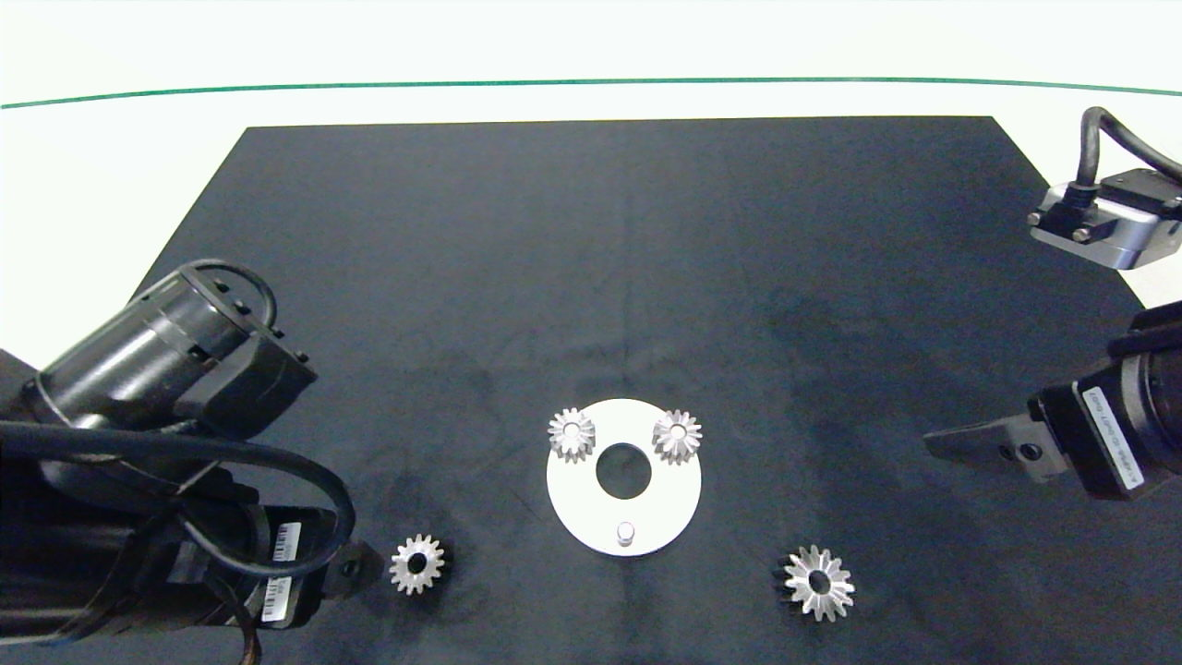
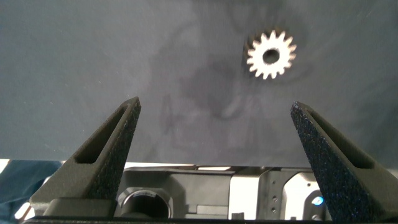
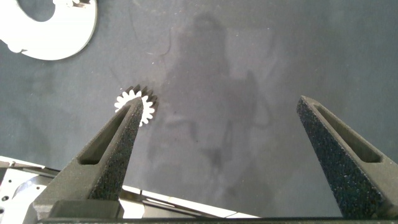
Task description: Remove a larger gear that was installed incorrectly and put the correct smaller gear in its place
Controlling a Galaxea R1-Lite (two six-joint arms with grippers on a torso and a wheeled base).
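The smaller gear (image 1: 417, 564) lies flat on the dark mat (image 1: 609, 259), to the left of the white mounting disc (image 1: 577, 503) and just beside the left gripper (image 1: 355, 565); the left wrist view shows it (image 2: 271, 55) beyond and off-centre of that gripper's widely spread, empty fingers (image 2: 106, 152). The larger gear (image 1: 818, 582) already lies off the disc, on the mat to its right, and the disc's single bare peg (image 1: 626, 532) stands vacant at the near rim. You have two sloped-face gears, one (image 1: 572, 434) at the left and one (image 1: 677, 437) at the right of the disc's far rim, flanking its centre hole. The right gripper (image 1: 960, 445) hovers well right of the disc, likewise wide and holding nothing, with the larger gear (image 3: 139, 107) partly hidden behind one of its fingers (image 3: 112, 146). Your main risks, in my judgement: the left fingers close off-centre and skid the thin, flat gear across the mat instead of lifting it; a grasp on the tooth tips lets it tilt or drop in transit; a tilted gear misses the peg or jams on it; and a careless approach knocks the neighbouring sloped-face gears or shifts the unsecured-looking disc. Confirm alignment before you close.
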